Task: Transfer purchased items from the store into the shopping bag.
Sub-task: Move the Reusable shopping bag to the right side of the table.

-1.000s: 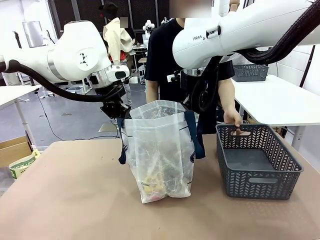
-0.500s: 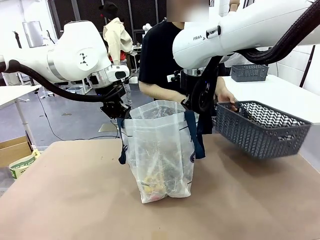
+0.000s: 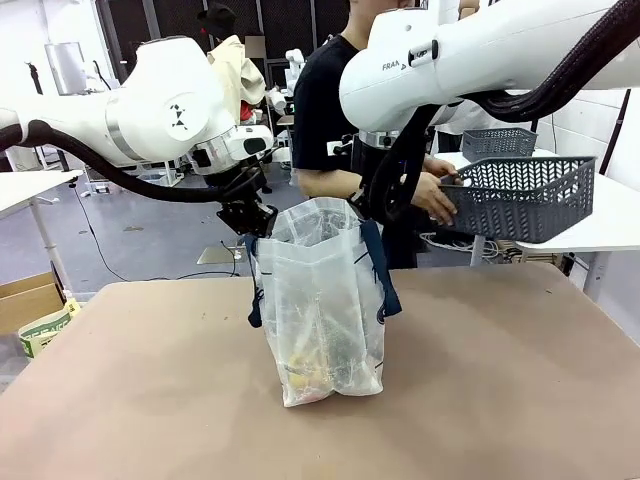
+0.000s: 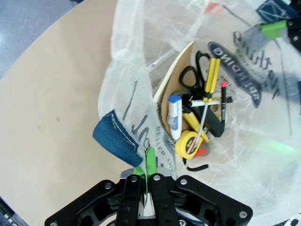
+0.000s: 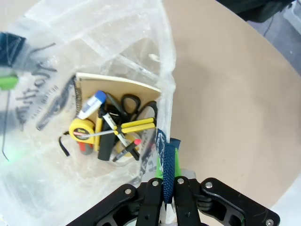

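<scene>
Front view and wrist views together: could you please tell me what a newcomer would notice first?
The translucent shopping bag stands mid-table, its mouth held open by the left gripper and right gripper, each shut on its upper edge. Inside lie black scissors, a yellow tape measure and a notebook. At far right, a person's hand holds a grey basket in the air.
</scene>
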Controlling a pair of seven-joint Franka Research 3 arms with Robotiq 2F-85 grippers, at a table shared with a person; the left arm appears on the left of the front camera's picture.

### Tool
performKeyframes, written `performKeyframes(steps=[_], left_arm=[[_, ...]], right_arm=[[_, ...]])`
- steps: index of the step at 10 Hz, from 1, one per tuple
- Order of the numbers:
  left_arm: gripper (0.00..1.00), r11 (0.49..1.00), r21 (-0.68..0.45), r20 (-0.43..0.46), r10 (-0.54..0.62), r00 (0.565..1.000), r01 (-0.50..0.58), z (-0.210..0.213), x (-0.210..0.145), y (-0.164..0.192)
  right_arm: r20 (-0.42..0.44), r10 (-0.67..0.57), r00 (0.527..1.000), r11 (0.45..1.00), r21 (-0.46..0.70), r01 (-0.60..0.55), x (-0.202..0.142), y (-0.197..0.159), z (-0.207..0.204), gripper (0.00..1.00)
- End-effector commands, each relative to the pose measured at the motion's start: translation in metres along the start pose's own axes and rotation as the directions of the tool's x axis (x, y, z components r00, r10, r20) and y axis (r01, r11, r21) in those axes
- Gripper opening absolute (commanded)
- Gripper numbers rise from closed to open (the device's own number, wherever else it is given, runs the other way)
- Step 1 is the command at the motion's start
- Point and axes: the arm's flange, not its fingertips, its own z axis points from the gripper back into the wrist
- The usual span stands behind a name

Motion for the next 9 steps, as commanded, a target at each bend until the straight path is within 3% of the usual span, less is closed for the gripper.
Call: performKeyframes(steps=[1,4,6,8,9], left_arm=[[0.00,0.999,-0.028,0.029,0.021,0.999,-0.020,-0.007,0.001,-0.003],[0.00,0.996,-0.080,0.059,0.031,0.998,-0.026,-0.008,0.002,-0.011],[0.00,0.998,-0.052,0.037,0.025,0.999,-0.023,-0.001,0.005,-0.009],[0.00,0.998,-0.059,0.037,0.031,0.999,-0.029,-0.001,0.005,-0.007],[0.00,0.989,-0.033,0.005,0.146,0.989,-0.145,0.000,0.011,-0.013]], right_arm=[[0.036,-0.106,0.994,0.994,0.033,0.105,0.003,0.007,0.001,0.00],[0.005,-0.265,0.964,0.959,0.108,0.263,0.008,0.012,0.003,0.00],[0.003,-0.191,0.982,0.979,0.079,0.190,0.002,0.009,0.000,0.00],[0.001,-0.222,0.975,0.972,0.080,0.222,0.002,0.007,0.000,0.00],[-0.028,-0.338,0.941,0.931,0.134,0.339,0.008,0.013,0.004,0.00]])
